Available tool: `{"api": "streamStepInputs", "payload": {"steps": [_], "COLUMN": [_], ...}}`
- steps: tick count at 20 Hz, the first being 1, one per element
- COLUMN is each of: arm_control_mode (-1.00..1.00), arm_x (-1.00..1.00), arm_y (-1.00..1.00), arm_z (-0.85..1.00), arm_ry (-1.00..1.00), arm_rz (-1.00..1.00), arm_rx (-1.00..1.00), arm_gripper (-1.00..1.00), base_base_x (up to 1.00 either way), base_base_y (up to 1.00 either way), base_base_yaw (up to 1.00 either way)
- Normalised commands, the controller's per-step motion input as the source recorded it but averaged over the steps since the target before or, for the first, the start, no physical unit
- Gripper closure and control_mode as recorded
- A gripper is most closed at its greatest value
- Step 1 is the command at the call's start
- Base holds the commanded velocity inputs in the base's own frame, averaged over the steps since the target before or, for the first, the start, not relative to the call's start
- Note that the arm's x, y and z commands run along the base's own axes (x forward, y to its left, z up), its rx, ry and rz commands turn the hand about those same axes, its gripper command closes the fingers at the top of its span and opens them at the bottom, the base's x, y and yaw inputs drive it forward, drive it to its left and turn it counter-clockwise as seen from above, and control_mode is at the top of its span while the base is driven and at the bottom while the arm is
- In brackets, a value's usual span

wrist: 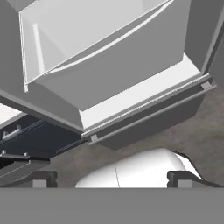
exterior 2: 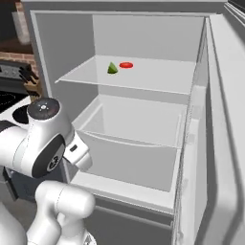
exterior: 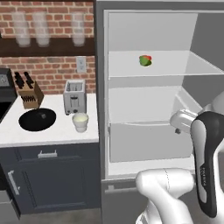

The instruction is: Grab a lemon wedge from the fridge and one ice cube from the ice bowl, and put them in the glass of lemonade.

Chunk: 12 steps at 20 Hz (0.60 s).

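The fridge [exterior: 101, 87] stands open, white inside. On its upper shelf lies the small yellow-green lemon wedge [exterior: 144, 61] [exterior 2: 112, 69], next to a flat red disc [exterior 2: 126, 65]. Left of the fridge, the counter carries the wide black ice bowl [exterior: 37, 119] and the short whitish glass of lemonade [exterior: 80, 121]. My gripper [exterior: 180, 124] [exterior 2: 80, 155] hangs low in front of the fridge's bottom drawer [exterior 2: 139, 153], well below the wedge. In the hand view its fingertips [wrist: 41, 179] stand wide apart, so the gripper [wrist: 111, 180] is open with nothing between them.
A toaster [exterior: 74, 96] and a knife block [exterior: 28, 91] stand behind the bowl. Tall clear glasses [exterior: 41, 28] line a wall shelf. The fridge door [exterior 2: 227, 119] is swung open on the right. Dark cabinets [exterior: 48, 179] sit under the counter.
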Motion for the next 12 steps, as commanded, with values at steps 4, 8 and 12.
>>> {"api": "streamStepInputs", "payload": {"steps": [4, 8, 12], "arm_control_mode": [1.0, 1.0, 1.0], "arm_x": [0.0, 0.0, 0.0], "arm_y": [0.0, 0.0, 0.0], "arm_z": [0.0, 0.0, 0.0], "arm_ry": [0.0, 0.0, 0.0], "arm_rz": [0.0, 0.0, 0.0], "arm_rx": [0.0, 0.0, 0.0], "arm_gripper": [-1.0, -1.0, -1.0], "base_base_x": [0.54, 0.64, 0.43], "base_base_y": [-0.1, 0.13, 0.17], "base_base_yaw": [-0.01, -0.09, -0.14]}}
